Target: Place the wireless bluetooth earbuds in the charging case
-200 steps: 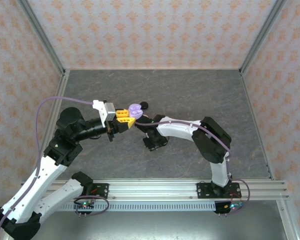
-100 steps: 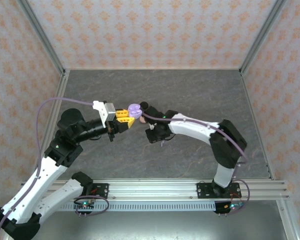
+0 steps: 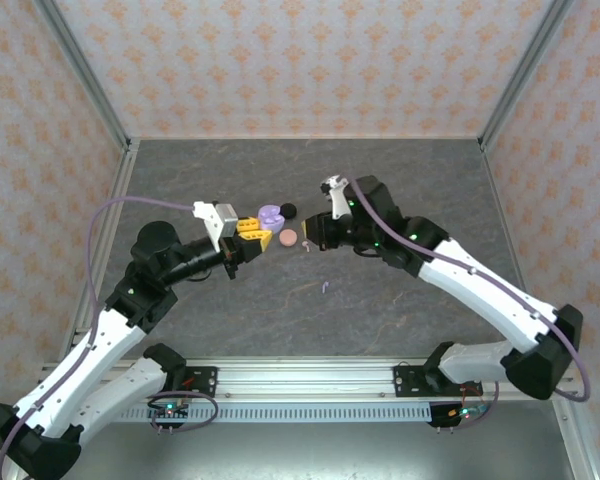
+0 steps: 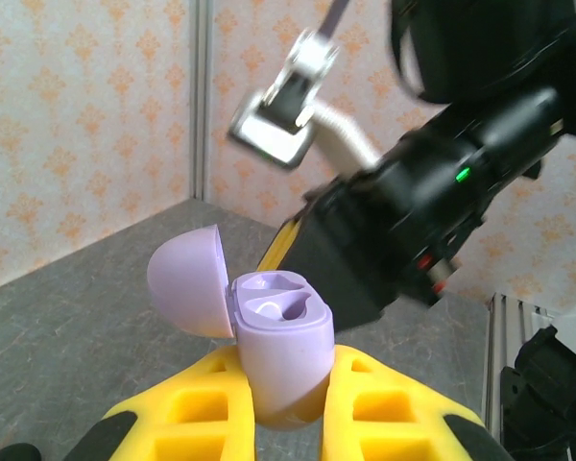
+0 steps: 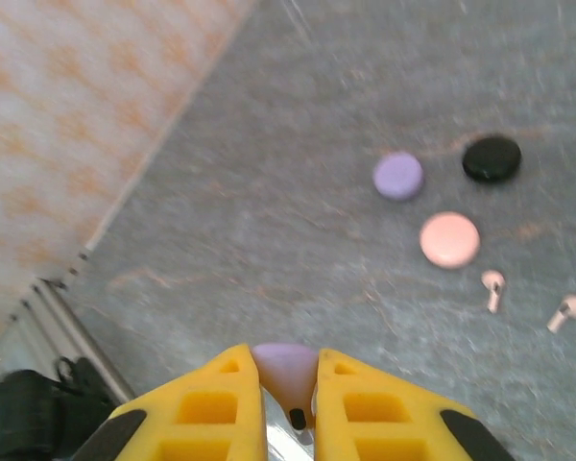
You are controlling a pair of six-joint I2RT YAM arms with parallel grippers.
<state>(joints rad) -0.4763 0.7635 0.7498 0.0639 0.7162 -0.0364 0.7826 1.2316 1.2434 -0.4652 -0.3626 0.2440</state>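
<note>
Lavender earbud (image 5: 284, 369) — half-hidden in right gripper (image 5: 287, 377).

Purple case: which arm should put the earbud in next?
Probably right. The right fingers pinch a lavender earbud close to the open lavender case. The left fingers are busy holding that case, sockets facing up.

A lavender round plastic charging case (image 4: 280, 348) stands upright, clamped between the fingers of the left gripper (image 4: 284, 370). Its lid is hinged open leftward and both wells are empty. A lavender earbud (image 5: 284, 368) sits pinched between the fingers of the right gripper (image 5: 286, 359). A pink stemmed earbud (image 5: 492, 288) and a second pink earbud (image 5: 566, 312) lie ahead and to the right of those fingers.
</note>
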